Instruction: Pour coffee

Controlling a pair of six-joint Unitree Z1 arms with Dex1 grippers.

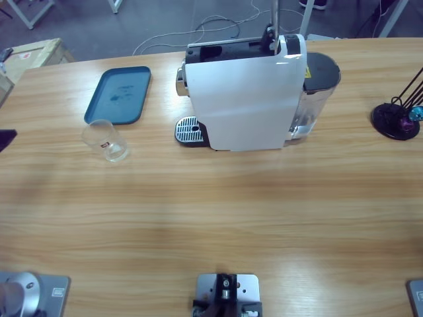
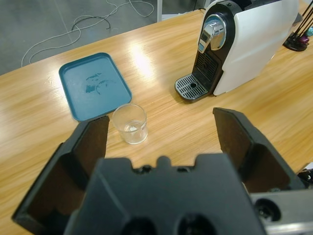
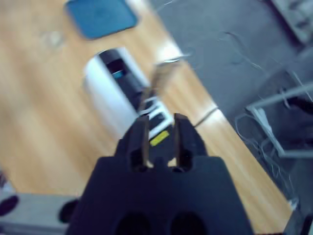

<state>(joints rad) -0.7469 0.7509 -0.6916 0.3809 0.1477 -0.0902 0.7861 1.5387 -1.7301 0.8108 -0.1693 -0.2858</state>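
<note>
My left pincer (image 2: 161, 142) gapes wide short of the glass (image 2: 130, 123); teal tray (image 2: 93, 84) at eleven o'clock, coffee machine (image 2: 244, 44) at two; my right pincer (image 3: 159, 134) nearly together, empty.

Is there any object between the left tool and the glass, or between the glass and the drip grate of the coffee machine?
Nothing visible. Only bare table lies between the open left tool and the glass, and between the glass and the drip grate.
</note>
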